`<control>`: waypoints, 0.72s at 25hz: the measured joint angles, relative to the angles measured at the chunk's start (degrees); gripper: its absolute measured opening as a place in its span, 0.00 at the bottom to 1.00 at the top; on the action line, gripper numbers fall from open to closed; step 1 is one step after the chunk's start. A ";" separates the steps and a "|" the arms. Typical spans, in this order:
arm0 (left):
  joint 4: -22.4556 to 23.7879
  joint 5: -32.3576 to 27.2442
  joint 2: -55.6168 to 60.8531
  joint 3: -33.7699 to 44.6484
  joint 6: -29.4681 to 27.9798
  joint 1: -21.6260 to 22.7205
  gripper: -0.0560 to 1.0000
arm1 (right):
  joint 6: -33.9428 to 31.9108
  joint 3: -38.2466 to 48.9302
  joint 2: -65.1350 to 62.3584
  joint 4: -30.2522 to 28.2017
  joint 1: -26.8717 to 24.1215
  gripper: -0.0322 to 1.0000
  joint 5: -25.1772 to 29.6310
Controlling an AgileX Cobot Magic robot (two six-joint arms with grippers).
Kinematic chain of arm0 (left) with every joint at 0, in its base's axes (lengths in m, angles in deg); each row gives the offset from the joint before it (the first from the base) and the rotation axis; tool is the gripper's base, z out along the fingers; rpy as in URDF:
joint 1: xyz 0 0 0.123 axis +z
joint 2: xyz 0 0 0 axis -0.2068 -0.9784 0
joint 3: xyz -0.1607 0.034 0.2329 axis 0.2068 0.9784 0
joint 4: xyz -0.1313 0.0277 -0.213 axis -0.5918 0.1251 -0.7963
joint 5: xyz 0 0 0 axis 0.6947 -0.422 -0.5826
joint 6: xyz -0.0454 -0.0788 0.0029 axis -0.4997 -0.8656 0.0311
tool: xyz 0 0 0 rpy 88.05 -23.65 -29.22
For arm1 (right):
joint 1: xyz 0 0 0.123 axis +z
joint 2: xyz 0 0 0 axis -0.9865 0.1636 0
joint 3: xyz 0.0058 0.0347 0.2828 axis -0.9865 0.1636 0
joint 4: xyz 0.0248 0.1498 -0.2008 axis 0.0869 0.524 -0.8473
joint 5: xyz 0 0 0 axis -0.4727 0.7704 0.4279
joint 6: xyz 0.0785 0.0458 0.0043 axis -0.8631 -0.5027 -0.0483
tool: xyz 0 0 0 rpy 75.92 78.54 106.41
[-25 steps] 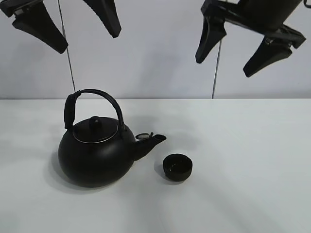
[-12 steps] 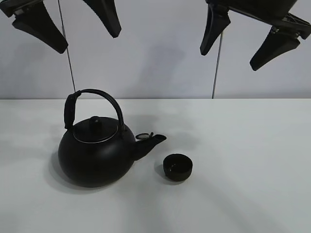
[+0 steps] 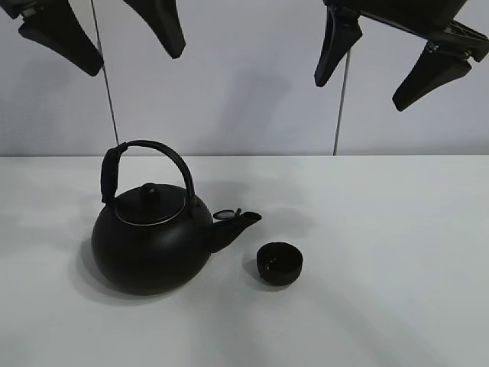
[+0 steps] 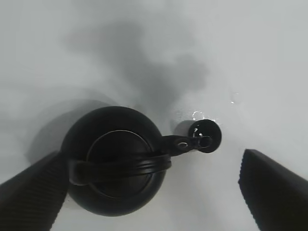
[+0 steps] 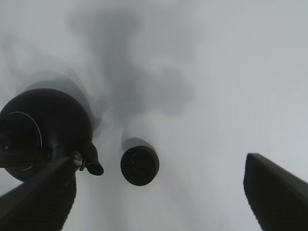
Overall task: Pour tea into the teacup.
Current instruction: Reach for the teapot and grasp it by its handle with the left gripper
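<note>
A small, low matte-black teacup (image 3: 279,263) stands on the white table, just right of the spout of a big round black kettle (image 3: 153,241) with an arched handle. Both grippers hang high above the table. My left gripper (image 3: 126,38) is open above the kettle, which the left wrist view shows from above as the kettle (image 4: 115,166) with the teacup (image 4: 206,137) past its spout. My right gripper (image 3: 374,73) is open, high and to the right of the teacup (image 5: 139,165), with the kettle (image 5: 43,132) off to one side. Neither holds anything.
The white table (image 3: 382,252) stretches bare to the right of the cup and in front of both objects. A pale wall with two thin vertical seams (image 3: 107,92) stands behind.
The right gripper rose a little and shifted right over the first half second, then held. The left gripper edged slightly left. Kettle and teacup stayed put.
</note>
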 joint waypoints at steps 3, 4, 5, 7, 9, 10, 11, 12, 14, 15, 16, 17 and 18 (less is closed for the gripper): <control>3.22 1.50 0.81 1.12 0.41 -0.06 0.70 | 0.00 0.00 0.00 0.00 0.00 0.66 -0.92; 4.09 3.16 1.82 2.46 0.41 -0.06 0.69 | 0.00 0.00 0.00 0.00 0.00 0.66 -1.49; 4.80 5.71 3.27 4.08 0.41 -0.35 0.69 | 0.00 0.00 0.00 0.00 0.00 0.66 -1.94; 6.54 12.09 6.79 9.69 0.41 -1.50 0.69 | 0.00 0.00 0.00 0.00 0.00 0.66 -3.47; 8.26 20.23 11.48 16.74 0.41 -3.12 0.69 | 0.00 0.00 0.00 0.00 0.00 0.66 -5.06; 8.99 25.23 13.57 21.13 0.41 -3.57 0.69 | 0.00 0.00 0.00 0.00 0.00 0.66 -5.97; 10.24 30.48 16.17 25.71 0.41 -3.78 0.68 | 0.00 0.00 0.00 0.00 0.00 0.66 -6.84; 11.67 36.26 18.65 30.49 0.41 -3.83 0.68 | 0.00 0.00 0.00 0.00 0.00 0.66 -7.68; 15.91 47.54 22.37 39.33 0.71 -3.69 0.68 | 0.00 0.00 0.00 0.00 0.00 0.66 -9.65; 18.26 54.03 23.59 44.07 0.77 -3.31 0.68 | 0.00 0.00 0.00 0.00 0.00 0.66 -10.79; 20.11 59.56 24.20 47.87 0.82 -2.71 0.68 | 0.00 0.00 0.00 0.00 0.00 0.66 -11.62; 21.70 65.95 24.25 52.17 0.88 -2.13 0.68 | 0.00 0.00 0.00 0.00 0.00 0.66 -12.54; 22.44 71.63 23.92 56.04 0.95 -1.35 0.68 | 0.00 0.00 0.00 0.00 0.00 0.66 -13.49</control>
